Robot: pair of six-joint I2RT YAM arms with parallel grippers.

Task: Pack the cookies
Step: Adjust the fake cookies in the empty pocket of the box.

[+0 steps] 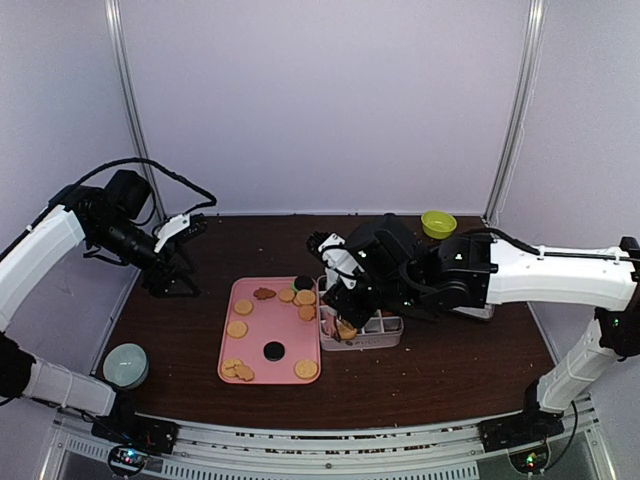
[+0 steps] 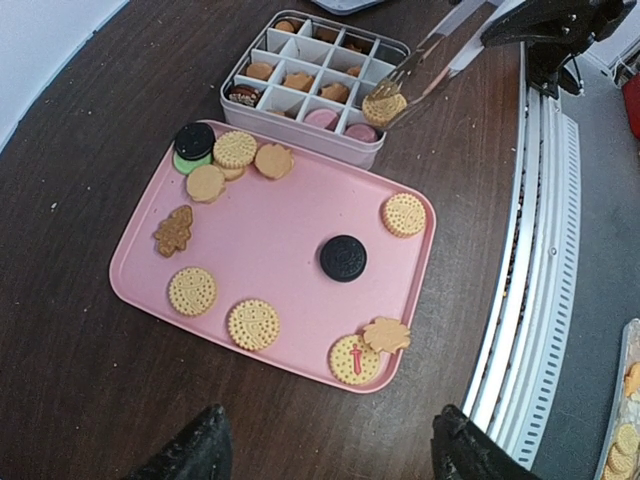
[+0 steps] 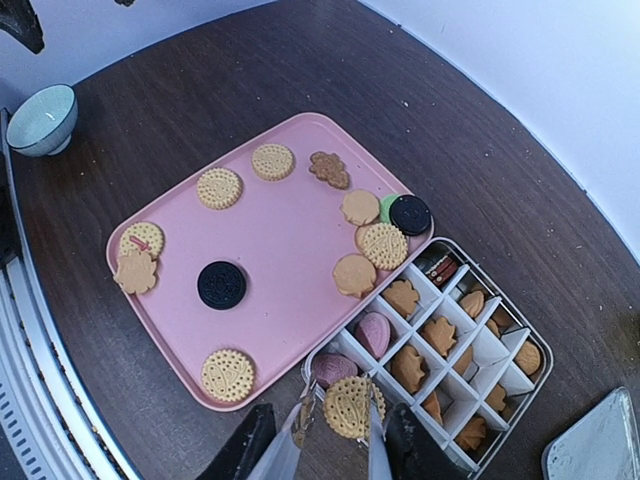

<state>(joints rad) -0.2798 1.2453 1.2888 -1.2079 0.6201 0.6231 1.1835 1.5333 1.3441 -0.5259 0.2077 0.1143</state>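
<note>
Cookie in tongs: one golden round (image 3: 350,405), pinched flat and hanging just above the near-left corner of the box, beside the two pink ones already in cells; judged to be held over a free cell for release.
Tongs: metal tongs (image 2: 440,55) slant down from the right arm, so the tips reach a narrow cell that the fingers look too bulky to enter.
Right gripper: right gripper (image 3: 325,455) is clamped on the tong arms, squeezing them onto the cookie.
Box: the divided box (image 3: 528,392) lies against the tray's right edge, so each carry is short; many cells hold golden cookies, several look bare.
Loose cookies: about a dozen cookies (image 3: 219,187) lie on the tray. A cluster with a black one on a green one sits at the far-right corner, a black one near the middle, a pair at the near-left corner and one at the near-right corner.
Tray: the pink tray (image 3: 290,250) lies mid-table, toward the near edge of the table (image 1: 450,370).
Left gripper: left gripper (image 2: 330,450) has its jaws spread with nothing between them. It hovers over the left side of the table, just left of the tray, likely parked out of the way.
Progress: judged partway done.
Risk: the cookie could catch on a divider and tip.
</note>
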